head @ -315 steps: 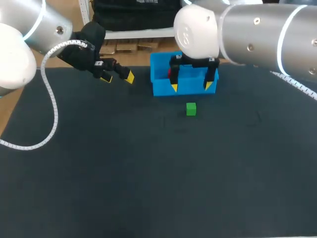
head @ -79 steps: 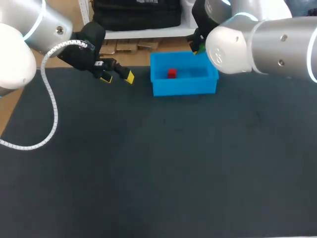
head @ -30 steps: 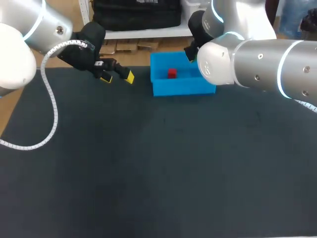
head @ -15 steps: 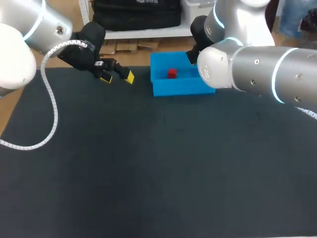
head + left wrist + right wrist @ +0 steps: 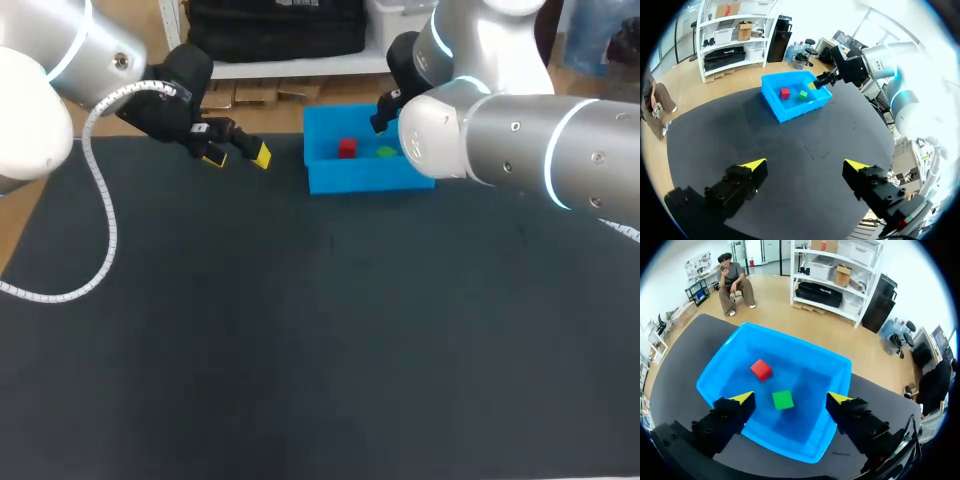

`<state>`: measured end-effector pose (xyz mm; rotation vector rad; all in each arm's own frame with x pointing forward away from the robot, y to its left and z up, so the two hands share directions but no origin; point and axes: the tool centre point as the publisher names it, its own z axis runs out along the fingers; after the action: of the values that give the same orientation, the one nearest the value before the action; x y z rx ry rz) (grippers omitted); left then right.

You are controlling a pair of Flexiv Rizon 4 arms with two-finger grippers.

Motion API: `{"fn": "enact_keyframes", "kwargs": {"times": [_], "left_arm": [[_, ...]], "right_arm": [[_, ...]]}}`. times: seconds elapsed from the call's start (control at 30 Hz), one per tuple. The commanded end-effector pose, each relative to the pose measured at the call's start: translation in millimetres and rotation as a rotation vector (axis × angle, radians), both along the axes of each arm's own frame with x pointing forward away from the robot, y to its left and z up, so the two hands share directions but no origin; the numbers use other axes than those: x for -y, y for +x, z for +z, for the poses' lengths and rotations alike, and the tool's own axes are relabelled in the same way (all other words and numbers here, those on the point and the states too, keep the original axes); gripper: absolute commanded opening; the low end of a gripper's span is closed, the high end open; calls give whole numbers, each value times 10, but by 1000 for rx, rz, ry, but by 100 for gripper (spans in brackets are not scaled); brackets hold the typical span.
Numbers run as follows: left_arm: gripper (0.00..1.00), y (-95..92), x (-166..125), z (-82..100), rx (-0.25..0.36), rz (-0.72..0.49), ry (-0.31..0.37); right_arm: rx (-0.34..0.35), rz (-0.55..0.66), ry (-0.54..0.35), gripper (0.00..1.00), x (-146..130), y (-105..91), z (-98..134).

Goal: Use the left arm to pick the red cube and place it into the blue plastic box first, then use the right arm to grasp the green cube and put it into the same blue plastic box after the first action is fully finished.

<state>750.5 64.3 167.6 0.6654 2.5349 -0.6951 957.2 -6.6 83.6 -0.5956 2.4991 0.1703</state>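
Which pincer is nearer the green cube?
Right. The right pincer hangs open just above the green cube in the box; the left pincer is off past the box's left side, well away.

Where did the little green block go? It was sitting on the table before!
The green cube went from the table in front of the blue box into it, next to the red cube. The right pincer carried it over and let it go, and now hangs open above the box. The red cube, the box and the open left pincer stayed put.
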Motion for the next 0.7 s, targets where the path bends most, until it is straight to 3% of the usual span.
{"fn": "enact_keyframes", "kwargs": {"times": [0.03, 0.7], "left_arm": [[100, -8, -11, -8, 3, -2, -5], [100, -8, -11, -8, 3, -2, -5]], "right_arm": [[6, -5, 1, 100, 10, -37, 26], [61, -30, 38, 100, 194, -317, 440]]}}
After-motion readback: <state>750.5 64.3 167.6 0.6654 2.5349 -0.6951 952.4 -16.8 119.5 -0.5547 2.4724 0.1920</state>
